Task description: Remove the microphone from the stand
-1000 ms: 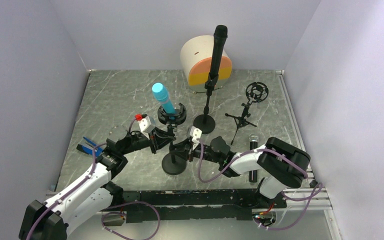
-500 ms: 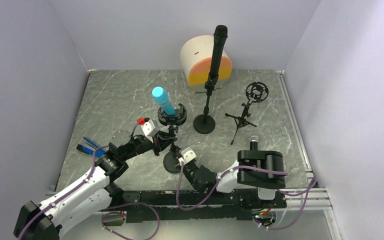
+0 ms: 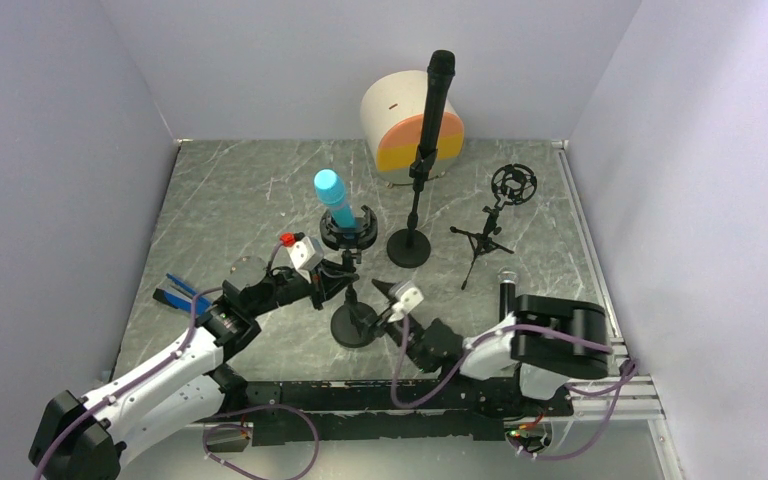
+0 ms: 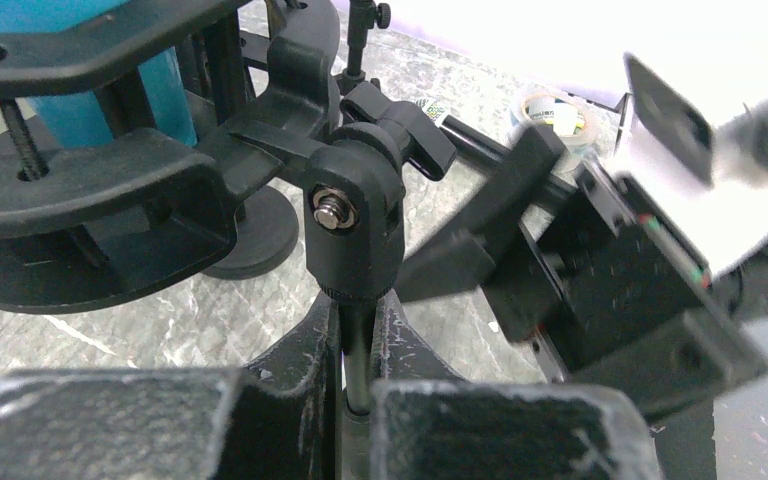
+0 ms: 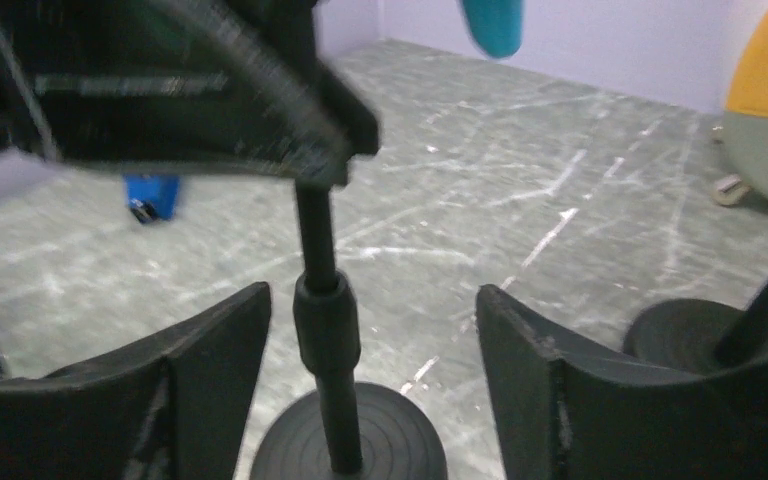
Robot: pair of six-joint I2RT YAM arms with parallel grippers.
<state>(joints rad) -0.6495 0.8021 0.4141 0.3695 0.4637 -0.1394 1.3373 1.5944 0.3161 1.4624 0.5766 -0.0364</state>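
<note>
Jaws of left gripper (image 4: 355,410) pinched on the stand (image 3: 353,325) just under its swivel, blue microphone (image 3: 332,198) seated above in the shock mount (image 3: 348,231), leaning up and left, right gripper (image 5: 370,330) spread wide short of the pole, well below the microphone.

Left arm (image 3: 155,375) and right arm (image 3: 490,350): white shells, black joints, purple cables (image 3: 397,372) looped alongside. Right gripper (image 5: 370,340) fingers (image 5: 210,360) black, scuffed.

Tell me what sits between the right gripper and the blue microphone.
The left gripper, shut on the stand pole just under the shock mount, and the mount itself, ringing the blue microphone at its lower end. The right gripper is open, low down, facing the same pole. Nothing visible covers the microphone from above.
</note>
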